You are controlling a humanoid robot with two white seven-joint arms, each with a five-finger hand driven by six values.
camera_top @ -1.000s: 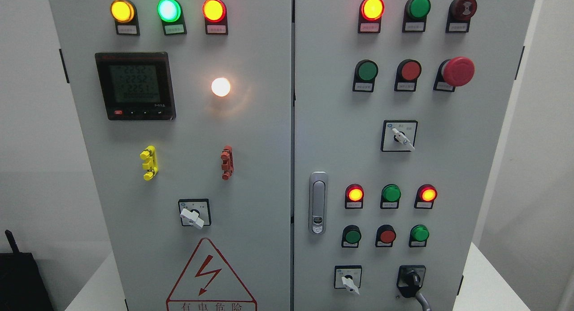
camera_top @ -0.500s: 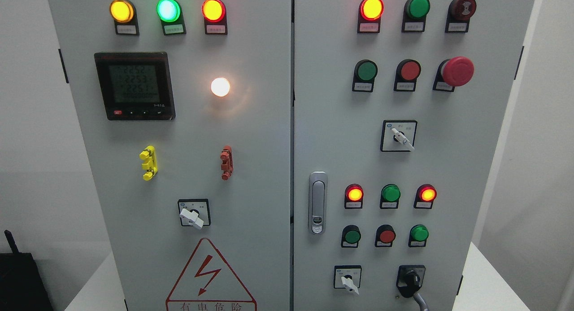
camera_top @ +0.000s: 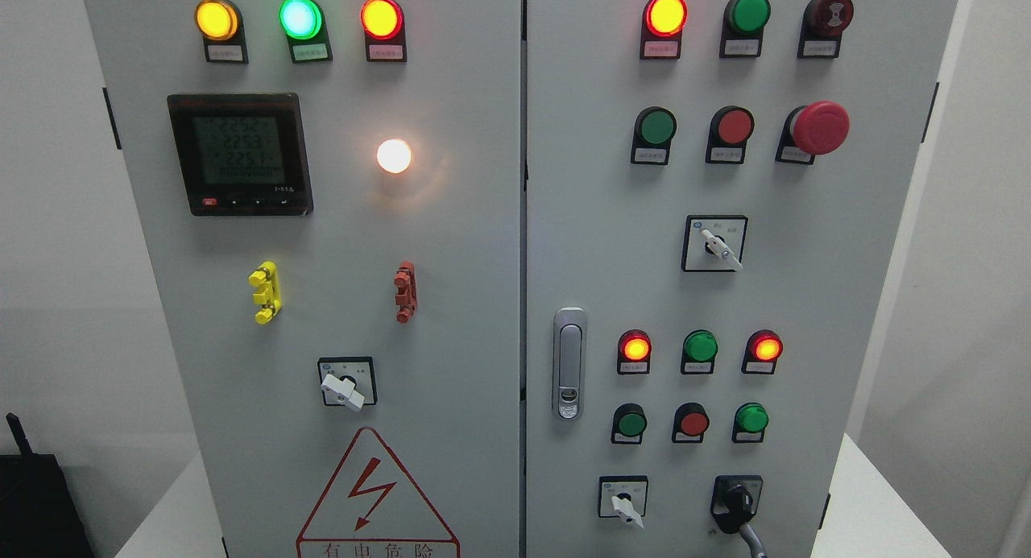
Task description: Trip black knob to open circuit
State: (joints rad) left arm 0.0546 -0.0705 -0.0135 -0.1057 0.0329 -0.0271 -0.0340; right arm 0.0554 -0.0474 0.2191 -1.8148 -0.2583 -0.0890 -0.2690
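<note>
Black knob [camera_top: 737, 502] — untouched, below-right of door latch [camera_top: 569, 363] | hands out of view, fingers' state unknowable | step: approach — next: reach, grasp, turn

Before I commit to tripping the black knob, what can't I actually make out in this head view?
- Both robot hands: out of frame.
- Black rotary knob at the grey cabinet's lower right: its position markings are too small and dark to read.
- Small white label plates under the lamps: print too small.
- Red-bordered triangular warning sign: cut off by the bottom edge.
- Grey cable below the knob: runs out of frame.
</note>
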